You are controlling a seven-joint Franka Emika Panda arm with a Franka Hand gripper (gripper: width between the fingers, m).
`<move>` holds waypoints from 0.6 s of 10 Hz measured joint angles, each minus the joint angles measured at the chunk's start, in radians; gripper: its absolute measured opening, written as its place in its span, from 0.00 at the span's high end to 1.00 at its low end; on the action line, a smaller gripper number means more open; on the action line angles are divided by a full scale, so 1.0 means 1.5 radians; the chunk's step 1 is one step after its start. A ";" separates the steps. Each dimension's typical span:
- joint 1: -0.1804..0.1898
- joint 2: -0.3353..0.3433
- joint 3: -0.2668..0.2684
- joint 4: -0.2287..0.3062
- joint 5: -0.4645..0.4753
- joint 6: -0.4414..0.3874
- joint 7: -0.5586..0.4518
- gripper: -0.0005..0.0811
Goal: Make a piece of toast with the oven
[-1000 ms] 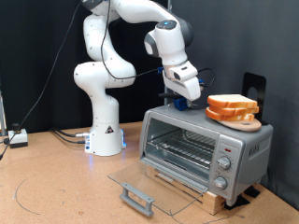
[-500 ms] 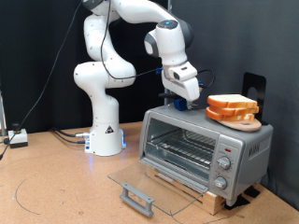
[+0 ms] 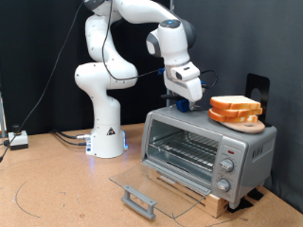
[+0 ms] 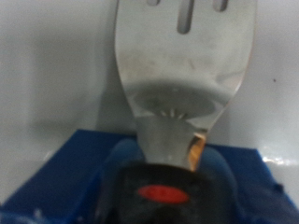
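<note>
Gripper (image 3: 186, 104) fingertips can be made out in the exterior view; small below the white hand, and jaw state is not told. In the wrist view the fingers are not seen at all. The spatula (image 4: 182, 65) blade beyond the jaws is cut off by the frame edge, its slots only partly shown, and the whole picture is blurred. Toast (image 3: 235, 106) beside the jaws: three slices. Oven (image 3: 208, 149) knob markings too small to read.
</note>
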 joint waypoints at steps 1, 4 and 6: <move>0.000 -0.001 0.000 0.000 0.000 -0.002 0.000 0.01; 0.000 -0.003 -0.001 0.000 0.000 -0.015 0.000 0.16; 0.000 -0.003 -0.002 -0.002 0.000 -0.026 0.001 0.51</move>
